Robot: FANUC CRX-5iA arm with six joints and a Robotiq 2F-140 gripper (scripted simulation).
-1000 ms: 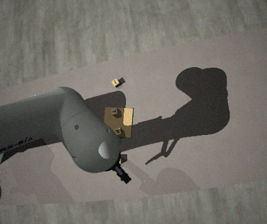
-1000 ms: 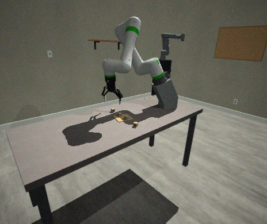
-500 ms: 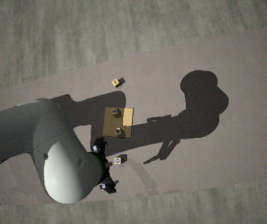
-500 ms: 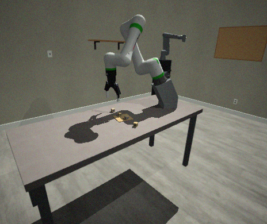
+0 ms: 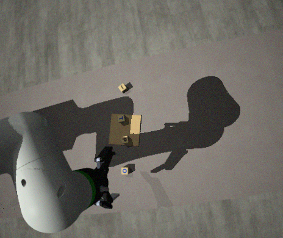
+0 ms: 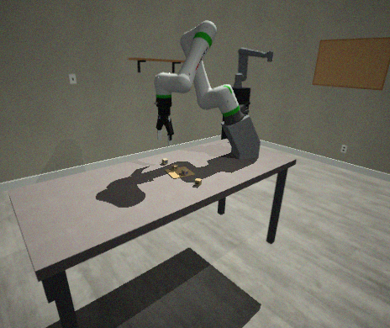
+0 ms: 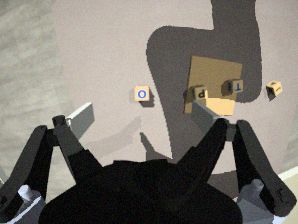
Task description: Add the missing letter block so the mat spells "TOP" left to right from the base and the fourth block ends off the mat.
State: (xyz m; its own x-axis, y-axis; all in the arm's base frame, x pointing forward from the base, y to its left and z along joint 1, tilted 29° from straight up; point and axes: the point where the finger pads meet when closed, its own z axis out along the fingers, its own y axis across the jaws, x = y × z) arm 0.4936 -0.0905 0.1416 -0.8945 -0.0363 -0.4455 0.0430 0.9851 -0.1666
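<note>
The mat (image 5: 113, 129) (image 7: 215, 67) bears the blue T block (image 5: 122, 118) (image 6: 183, 172) (image 7: 235, 86) and the dark P block (image 5: 125, 139) (image 6: 175, 167) (image 7: 200, 93), with a gap wider than one block between them. The blue O block (image 5: 124, 171) (image 6: 165, 161) (image 7: 142, 93) sits off the mat on the P side, letter up. The fourth block (image 5: 122, 88) (image 6: 197, 182) (image 7: 274, 88) lies turned off the mat on the T side; its dark letter is hard to read. My gripper (image 5: 113, 173) (image 6: 165, 138) (image 7: 142, 110) is open and empty, high above the table near the O block.
The table (image 5: 257, 91) (image 6: 73, 189) carries the mat and blocks. Large arm shadows cross the table and most of the mat, leaving a bright patch on the mat's far side. The robot's grey pedestal (image 6: 245, 136) stands at the table's base end.
</note>
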